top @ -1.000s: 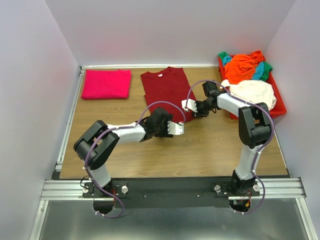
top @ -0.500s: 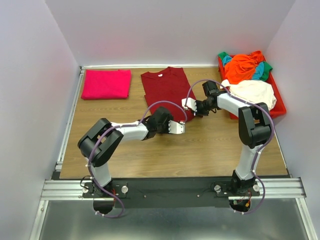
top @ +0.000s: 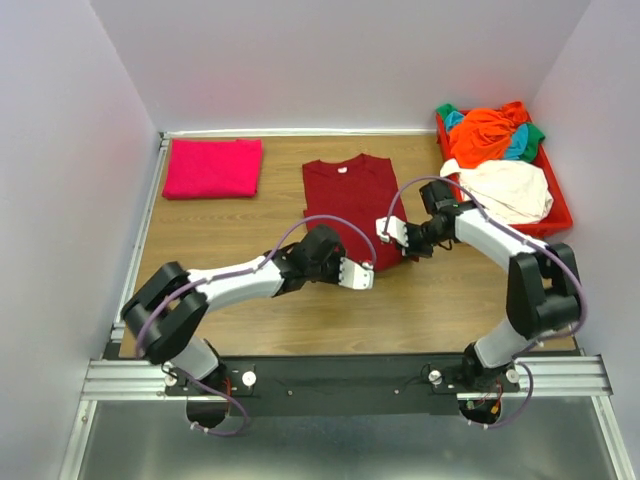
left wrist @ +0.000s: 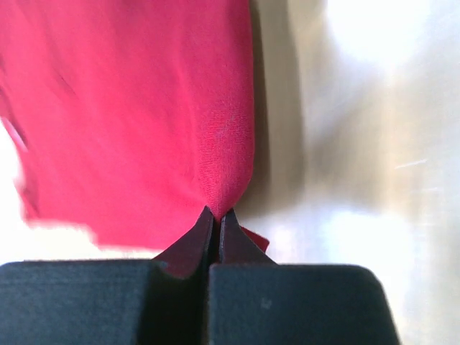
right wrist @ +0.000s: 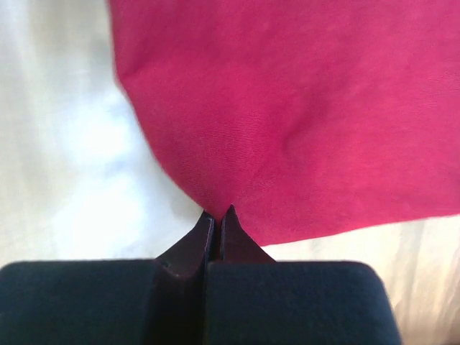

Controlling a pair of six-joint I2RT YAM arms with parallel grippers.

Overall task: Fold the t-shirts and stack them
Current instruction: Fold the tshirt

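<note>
The maroon t-shirt (top: 352, 205) lies flat mid-table, collar toward the far wall. My left gripper (top: 366, 272) is shut on its near hem at the left corner; in the left wrist view the cloth (left wrist: 144, 108) is pinched at the gripper (left wrist: 218, 214). My right gripper (top: 384, 234) is shut on the hem's right side; the right wrist view shows the cloth (right wrist: 302, 108) bunched into the gripper (right wrist: 218, 212). A folded magenta-pink t-shirt (top: 212, 167) lies at the far left.
A red plastic tray (top: 558, 215) stands at the far right. It holds a cream t-shirt (top: 505, 190) and a heap of orange (top: 490, 130), green and teal ones. The metal rail (top: 340, 375) runs along the near edge.
Both grippers have shut on the maroon t-shirt's near hem. The shirt has slid toward the near edge and to the right with them.
</note>
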